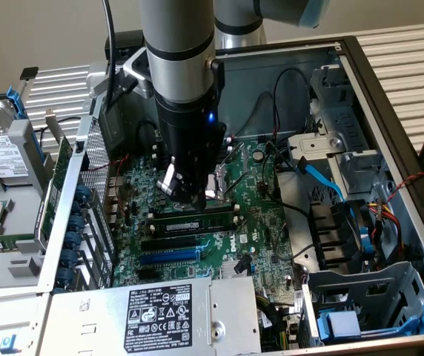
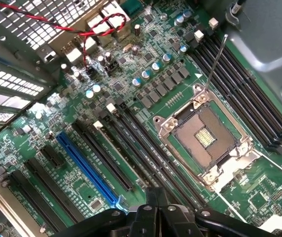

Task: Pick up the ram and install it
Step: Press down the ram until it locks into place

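Your claw [image 1: 196, 194] is clenched, low over the motherboard [image 1: 264, 222] inside the open computer case [image 1: 390, 96]. The ram [image 1: 197, 222] lies just below its tip, along one of the black memory slots [image 1: 171, 242], and whether the claw touches it is hard to tell. You risk a half-seated stick: uneven pressure could tilt it. Both ends are in view, but you cannot confirm the clips. The open CPU socket [image 2: 203, 137] sits beside the claw, exposed to any slip.

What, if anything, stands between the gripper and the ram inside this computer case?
Nothing visible does. The shut gripper hangs directly over the ram, which lies along a memory slot on the motherboard. No cable crosses between them; whether they touch cannot be told.
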Motion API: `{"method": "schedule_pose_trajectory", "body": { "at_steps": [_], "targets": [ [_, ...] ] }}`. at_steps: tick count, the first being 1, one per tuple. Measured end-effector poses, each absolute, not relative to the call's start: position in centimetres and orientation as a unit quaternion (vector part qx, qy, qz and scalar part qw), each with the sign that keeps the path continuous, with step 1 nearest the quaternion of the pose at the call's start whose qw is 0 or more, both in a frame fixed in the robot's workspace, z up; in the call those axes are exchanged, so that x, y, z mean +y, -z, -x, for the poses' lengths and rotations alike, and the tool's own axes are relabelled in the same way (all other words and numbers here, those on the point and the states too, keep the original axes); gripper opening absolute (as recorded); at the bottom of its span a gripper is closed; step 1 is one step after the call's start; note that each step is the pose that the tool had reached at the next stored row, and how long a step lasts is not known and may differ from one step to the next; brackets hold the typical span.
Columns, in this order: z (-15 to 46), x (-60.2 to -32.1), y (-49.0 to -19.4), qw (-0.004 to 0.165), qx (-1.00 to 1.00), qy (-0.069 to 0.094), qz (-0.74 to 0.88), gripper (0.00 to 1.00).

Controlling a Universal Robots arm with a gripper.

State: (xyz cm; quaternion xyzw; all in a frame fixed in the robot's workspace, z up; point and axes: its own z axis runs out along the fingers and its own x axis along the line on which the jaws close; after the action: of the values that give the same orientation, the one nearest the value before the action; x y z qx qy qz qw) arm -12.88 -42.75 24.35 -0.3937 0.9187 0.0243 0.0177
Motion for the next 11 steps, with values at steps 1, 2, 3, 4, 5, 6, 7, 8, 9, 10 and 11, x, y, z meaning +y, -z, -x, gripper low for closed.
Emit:
{"method": "schedule_pose_trajectory", "body": {
  "at_steps": [1,2,3,4,5,6,7,8,9,10,11],
  "targets": [
    [12.88,-42.75,-24.35,0.018,0.921,-0.024,0.387,0.11],
    [12.88,-42.75,-24.35,0.018,0.924,-0.024,0.381,0.11],
    [12.88,-42.75,-24.35,0.018,0.927,-0.024,0.374,0.11],
    [12.88,-42.75,-24.35,0.018,0.929,-0.024,0.368,0.11],
    [12.88,-42.75,-24.35,0.019,0.932,-0.024,0.361,0.11],
    [12.88,-42.75,-24.35,0.019,0.934,-0.023,0.355,0.11],
    [12.88,-42.75,-24.35,0.019,0.937,-0.023,0.348,0.11],
    [12.88,-42.75,-24.35,0.019,0.940,-0.023,0.341,0.11],
    [12.88,-42.75,-24.35,0.019,0.942,-0.023,0.334,0.11],
    [12.88,-42.75,-24.35,0.019,0.944,-0.023,0.327,0.11],
    [12.88,-42.75,-24.35,0.020,0.947,-0.023,0.320,0.11]
  ]
}}
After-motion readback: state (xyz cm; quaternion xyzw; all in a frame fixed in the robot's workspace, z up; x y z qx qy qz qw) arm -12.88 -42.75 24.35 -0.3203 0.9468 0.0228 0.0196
